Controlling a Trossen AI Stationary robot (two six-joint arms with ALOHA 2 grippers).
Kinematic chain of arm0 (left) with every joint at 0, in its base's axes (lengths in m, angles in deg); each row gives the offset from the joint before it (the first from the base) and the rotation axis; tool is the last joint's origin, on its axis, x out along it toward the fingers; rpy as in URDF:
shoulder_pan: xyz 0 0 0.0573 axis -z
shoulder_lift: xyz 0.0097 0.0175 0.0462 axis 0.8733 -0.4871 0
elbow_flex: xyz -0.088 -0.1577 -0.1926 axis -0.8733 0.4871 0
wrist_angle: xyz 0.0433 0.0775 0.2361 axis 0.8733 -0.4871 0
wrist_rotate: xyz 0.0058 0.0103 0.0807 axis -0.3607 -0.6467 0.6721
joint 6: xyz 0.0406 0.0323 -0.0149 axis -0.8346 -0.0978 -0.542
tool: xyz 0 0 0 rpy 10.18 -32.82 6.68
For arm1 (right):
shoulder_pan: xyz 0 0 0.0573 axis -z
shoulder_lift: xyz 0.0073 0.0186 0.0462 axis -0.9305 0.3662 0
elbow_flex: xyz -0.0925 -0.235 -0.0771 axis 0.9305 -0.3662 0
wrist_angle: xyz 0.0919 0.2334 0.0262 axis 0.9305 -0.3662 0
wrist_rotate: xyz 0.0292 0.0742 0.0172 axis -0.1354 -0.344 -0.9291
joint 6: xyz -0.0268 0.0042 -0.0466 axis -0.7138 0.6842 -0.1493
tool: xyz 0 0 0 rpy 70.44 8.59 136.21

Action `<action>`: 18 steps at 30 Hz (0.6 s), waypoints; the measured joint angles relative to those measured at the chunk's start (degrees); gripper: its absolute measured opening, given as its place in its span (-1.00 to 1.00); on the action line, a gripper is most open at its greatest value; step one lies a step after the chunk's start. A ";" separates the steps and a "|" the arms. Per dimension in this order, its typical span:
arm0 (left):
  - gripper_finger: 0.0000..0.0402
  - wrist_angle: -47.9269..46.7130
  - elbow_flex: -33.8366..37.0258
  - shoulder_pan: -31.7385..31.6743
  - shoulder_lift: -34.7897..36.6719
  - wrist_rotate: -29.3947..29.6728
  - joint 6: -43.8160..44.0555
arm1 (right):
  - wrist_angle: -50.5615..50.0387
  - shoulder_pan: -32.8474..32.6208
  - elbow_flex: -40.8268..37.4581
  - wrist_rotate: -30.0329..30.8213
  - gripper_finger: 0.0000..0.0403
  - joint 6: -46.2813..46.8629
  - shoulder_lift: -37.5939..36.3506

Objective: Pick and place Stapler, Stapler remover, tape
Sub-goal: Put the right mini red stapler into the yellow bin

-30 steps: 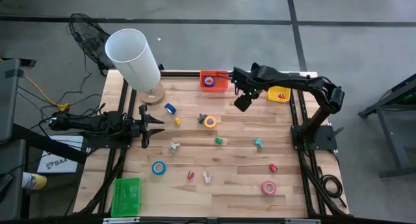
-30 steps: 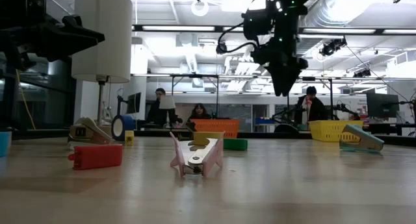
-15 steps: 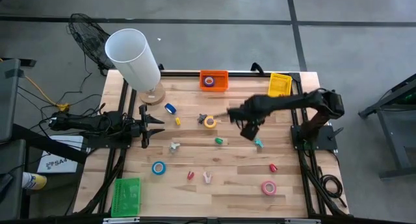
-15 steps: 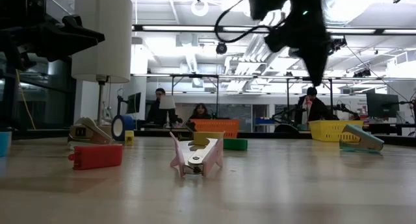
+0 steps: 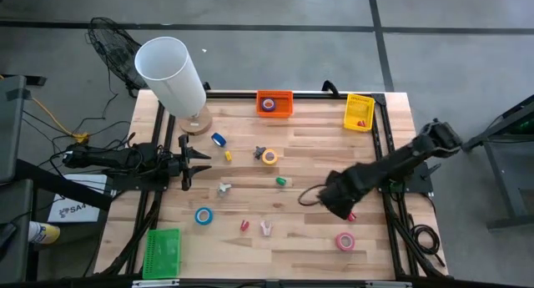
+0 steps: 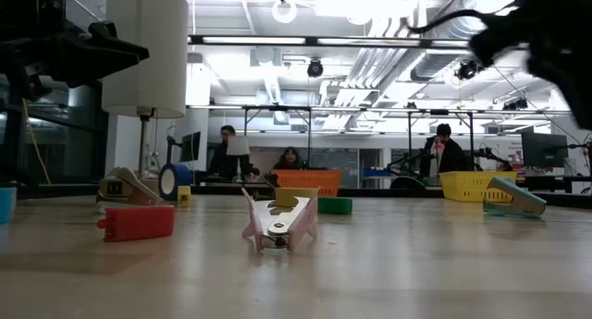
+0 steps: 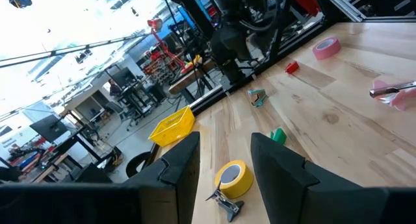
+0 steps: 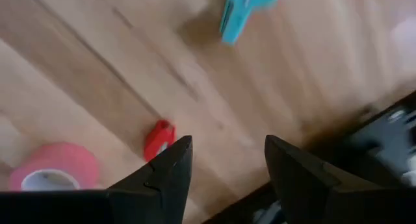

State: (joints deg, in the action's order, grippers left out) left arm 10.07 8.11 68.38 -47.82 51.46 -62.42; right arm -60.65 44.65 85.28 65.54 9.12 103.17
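Note:
My right gripper (image 5: 338, 203) hangs open over the table's near right part, pointing down, with nothing between its fingers (image 8: 224, 172). Below it lie a small red stapler (image 8: 158, 138), a pink tape roll (image 8: 49, 172) and a teal stapler remover (image 8: 244, 10). A yellow tape roll (image 5: 269, 157) lies flat mid-table, with two blue rolls (image 5: 204, 215) (image 5: 219, 139) further left. A pink stapler remover (image 6: 277, 222) stands near the front edge. My left gripper (image 5: 185, 163) waits open and level at the table's left edge, holding nothing.
An orange bin (image 5: 274, 103) and a yellow bin (image 5: 359, 111) stand at the far edge. A green basket (image 5: 163, 250) sits at the near left, and a white lamp (image 5: 171, 71) at the far left. Small green (image 5: 282, 181) and red (image 5: 244, 226) items lie mid-table.
My right gripper has swung from the bins at the far edge toward the table's near right part, sinking a little and rolling about its wrist. It is now above the red stapler and the pink tape. Nothing on the table has moved.

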 joint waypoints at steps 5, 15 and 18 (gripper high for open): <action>-0.33 0.00 0.00 0.00 0.00 0.00 0.00 | 8.60 -4.12 -7.72 -0.88 -0.08 12.58 -7.09; -0.33 0.00 0.00 0.00 -0.01 -0.02 0.00 | 22.38 -7.10 -18.99 -3.12 -0.08 20.89 -10.19; -0.33 0.00 0.00 0.00 -0.01 -0.01 -0.02 | 26.75 -7.09 -20.85 -4.47 -0.08 21.56 -10.14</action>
State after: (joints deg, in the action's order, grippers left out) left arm 10.07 8.11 68.38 -47.83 51.45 -62.44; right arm -33.90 37.56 64.43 61.07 30.68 93.02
